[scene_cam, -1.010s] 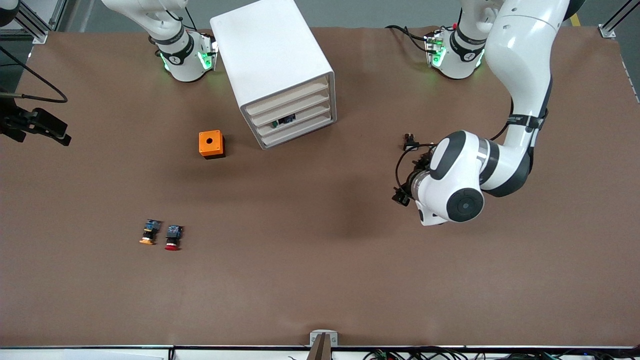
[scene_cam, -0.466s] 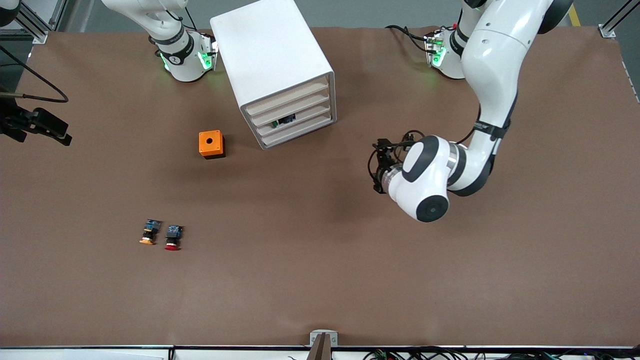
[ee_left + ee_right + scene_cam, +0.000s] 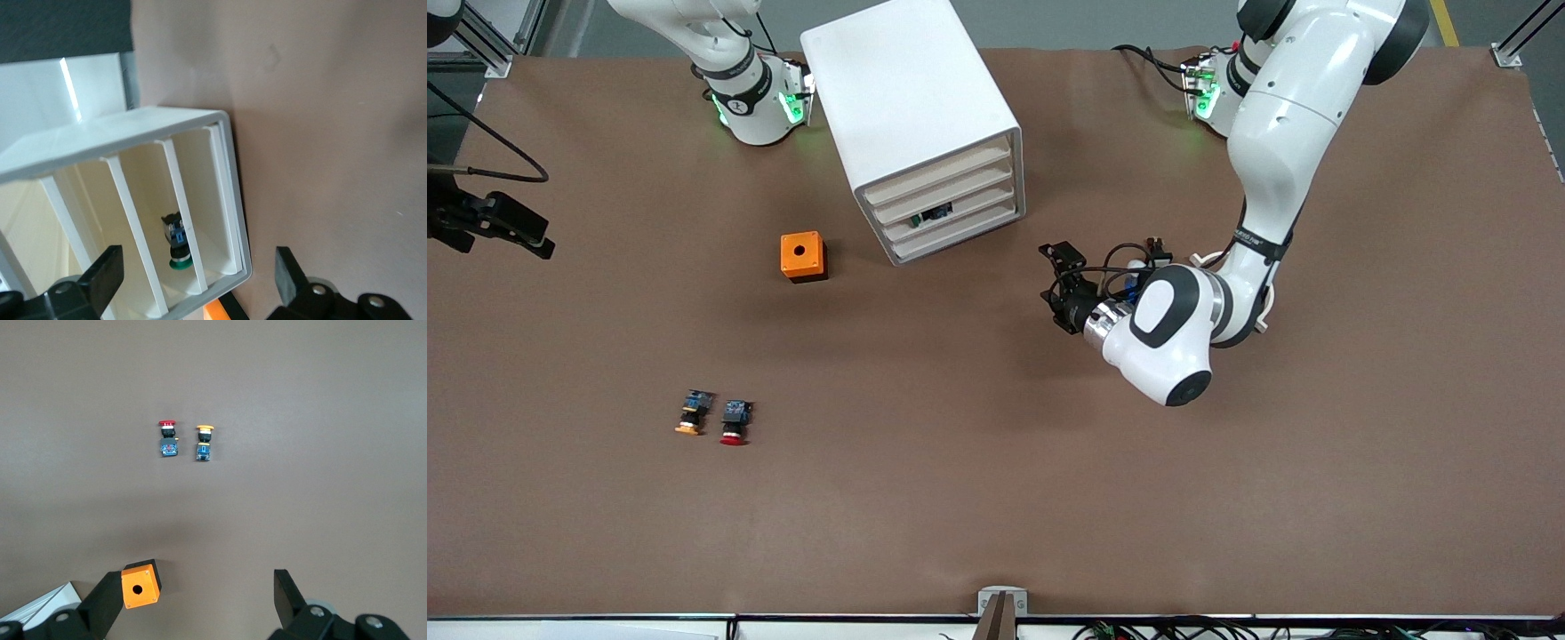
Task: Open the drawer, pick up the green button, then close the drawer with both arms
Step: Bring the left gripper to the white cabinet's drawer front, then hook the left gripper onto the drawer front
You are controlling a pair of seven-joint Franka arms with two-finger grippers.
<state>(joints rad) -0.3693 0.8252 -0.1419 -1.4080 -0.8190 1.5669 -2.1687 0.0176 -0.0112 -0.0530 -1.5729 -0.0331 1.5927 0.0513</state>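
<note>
**Left gripper faces the cabinet front, jaws spread; right gripper hangs high with its jaws wide**

The left gripper (image 3: 1060, 286) hangs over bare brown table (image 3: 996, 498) in front of the white drawer cabinet (image 3: 911, 107), toward the left arm's end of it. Its black fingers (image 3: 100, 275) stand wide apart with nothing between them. In the front view the gripper is partly covered by its own wrist and cables, and the spread shows clearly only in the left wrist view.

The left wrist view looks straight into the cabinet's front. There the green-capped button (image 3: 178, 242) lies in the drawer (image 3: 179, 220), one of the lower ones, green cap toward one side end and blue block beside it along the drawer's length. It lies ahead of the gripper, roughly between the lines of the two fingers. The front view gives only a small dark and blue speck for the button (image 3: 934, 214) at the third drawer front (image 3: 951, 213) from the top, and all four fronts look flush there.

The right gripper (image 3: 193, 600) is at the far left edge of the front view. Its own wrist view shows its fingers (image 3: 103, 603) well apart and empty, high above the table. Below it lie the orange box with a round hole (image 3: 140, 584), just ahead of one finger, and, well apart from it, the red-capped button (image 3: 167, 437) and the yellow-capped button (image 3: 203, 442) side by side.
</note>
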